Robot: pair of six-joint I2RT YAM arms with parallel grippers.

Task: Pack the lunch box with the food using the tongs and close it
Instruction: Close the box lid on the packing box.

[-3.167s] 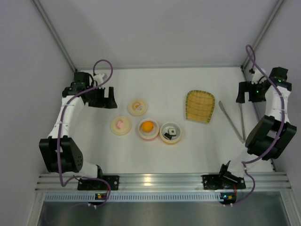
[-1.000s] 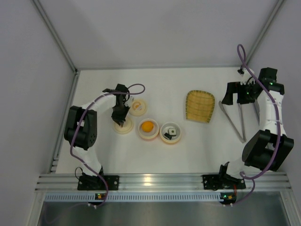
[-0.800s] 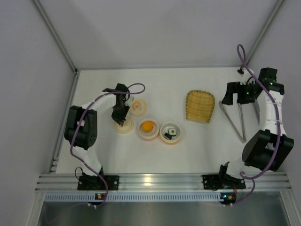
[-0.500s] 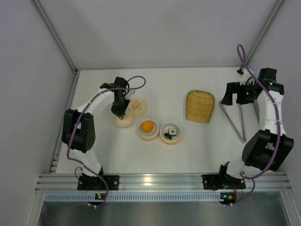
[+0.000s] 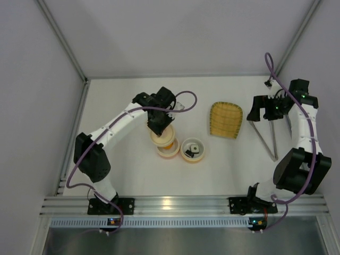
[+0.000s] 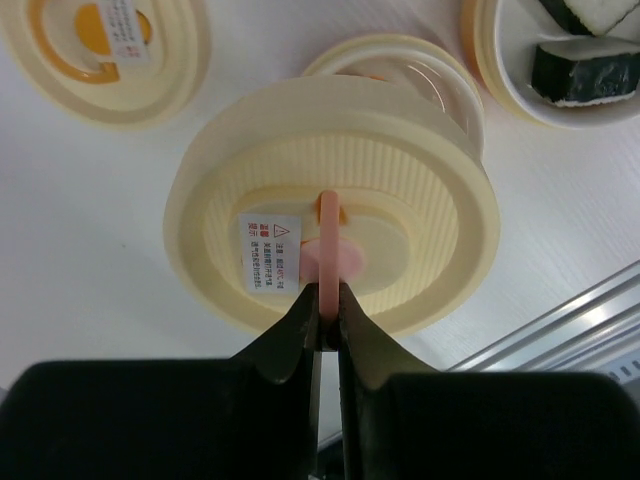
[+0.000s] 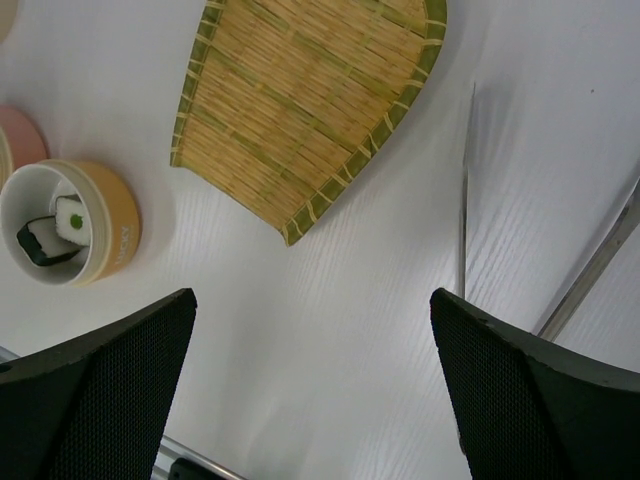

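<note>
Change noted: the left arm has swung in from the left part of the desk (image 5: 133, 164), where a moment ago it was down on the round cream plastic lid with the pink tab (image 6: 330, 200). That lid is now off the desk and hangs over the pink-rimmed cream bowl (image 6: 420, 65).
- Left pincer (image 6: 327, 335): clenched on the pink tab (image 6: 328, 250), lid hanging level beneath it.
- Lid not seated: it sits off-centre and the bowl's near rim peeks out past it.
- Small orange ball: partly hidden under the lid from above.
- Reads as capping that bowl; it needs centring before it goes down.

Right side unchanged over the last second.
- Right pincer (image 7: 311, 300): spread wide, empty, hovering above the long slim silver metal tongs (image 7: 465, 190), which lie untouched on the desk.
- Two black-and-white sushi pieces (image 7: 45, 235) sit in the orange-walled cup (image 7: 110, 235), uncovered.
- Second cream lid with the orange centre (image 6: 105, 50) lies flat just beside the carried one.

Room and edges:
- Tongs lie between the yellow woven bamboo tray (image 7: 310, 110) and the right wall frame; tight there.
- Bowl and cup almost touch, so a sideways slip of the lid could nudge the cup.
- Bare desk runs from the bowls to the aluminium rail (image 5: 180, 204) at the near edge; the back of the desk is also open
</note>
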